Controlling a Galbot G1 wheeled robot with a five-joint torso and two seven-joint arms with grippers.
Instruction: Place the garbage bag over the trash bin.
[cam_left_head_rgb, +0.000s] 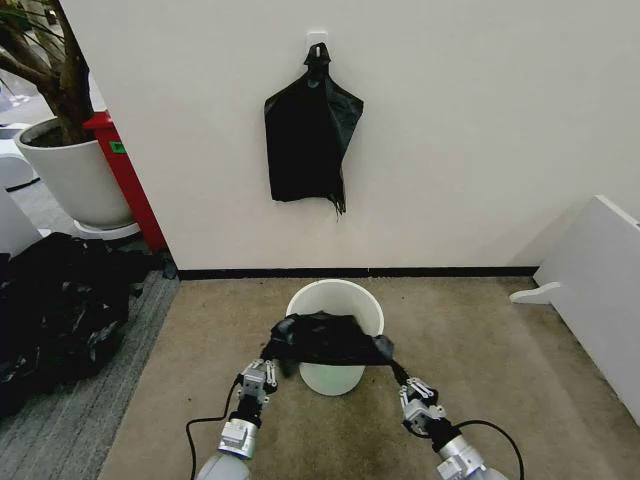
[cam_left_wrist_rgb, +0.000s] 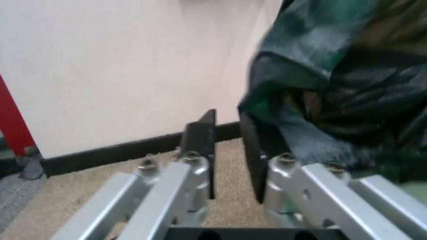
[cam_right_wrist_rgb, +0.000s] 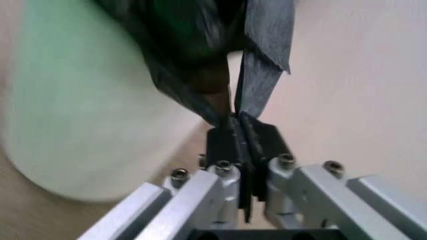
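Head view: thin glossy black garbage bag (cam_left_head_rgb: 328, 338) stretched across near rim of cream-white tapered trash bin (cam_left_head_rgb: 334, 312), likely to open its mouth. Left wrist view: left claw (cam_left_wrist_rgb: 230, 145) parted, film against one finger. Right wrist view: right claw (cam_right_wrist_rgb: 240, 131) pinches bag edge

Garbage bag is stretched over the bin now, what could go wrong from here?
1. The left gripper looks open, with the garbage bag only against one finger, so that corner may drop.
2. The right gripper pinches just a thin edge of film; more pull could tear it or slip it free.
3. The bag covers only the near part of the trash bin; the far rim is bare, so it could slide off toward the robot.
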